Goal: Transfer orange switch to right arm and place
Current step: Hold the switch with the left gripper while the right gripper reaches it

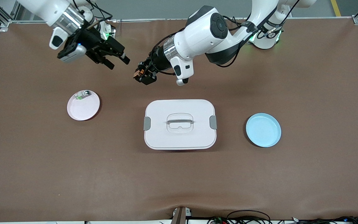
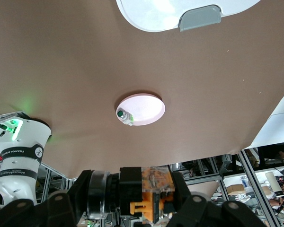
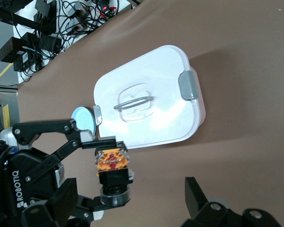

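So the white box sits nearest; over bare table past it, the left gripper pinches the orange switch, and the right gripper hangs beside it, fingers spread wide.

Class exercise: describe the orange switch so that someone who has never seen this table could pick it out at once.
Start at the white lidded box mid-table; above the bare cloth farther from the front camera hangs the left gripper, facing the open right gripper. Clamped in the left gripper is the orange switch: tiny, black-bodied, bright orange-faced, unlike the green-and-clear part lying on the pink plate.
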{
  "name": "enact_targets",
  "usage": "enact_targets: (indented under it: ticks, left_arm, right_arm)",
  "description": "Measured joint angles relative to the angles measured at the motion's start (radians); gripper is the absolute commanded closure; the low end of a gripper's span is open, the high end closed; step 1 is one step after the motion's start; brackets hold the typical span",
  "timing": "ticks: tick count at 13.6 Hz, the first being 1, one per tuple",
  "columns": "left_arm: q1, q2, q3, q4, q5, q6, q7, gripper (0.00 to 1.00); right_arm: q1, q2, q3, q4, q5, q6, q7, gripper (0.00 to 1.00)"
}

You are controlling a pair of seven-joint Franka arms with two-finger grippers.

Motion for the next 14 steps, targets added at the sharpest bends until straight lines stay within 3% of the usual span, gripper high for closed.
enact_targets:
  ticks: [7, 14]
  left_arm:
    - [0.000, 0.000, 0.001, 0.006, 0.000, 0.000, 0.000, 0.67]
    - [-0.001, -0.001, 0.006, 0.007, 0.004, -0.001, 0.000, 0.67]
  right_arm:
    - [0.005, 0.034, 0.039, -0.027, 0.002, 0.125, 0.047, 0.00]
    - [0.106, 0.139, 0.047, -0.029, 0.003, 0.281, 0.101, 0.00]
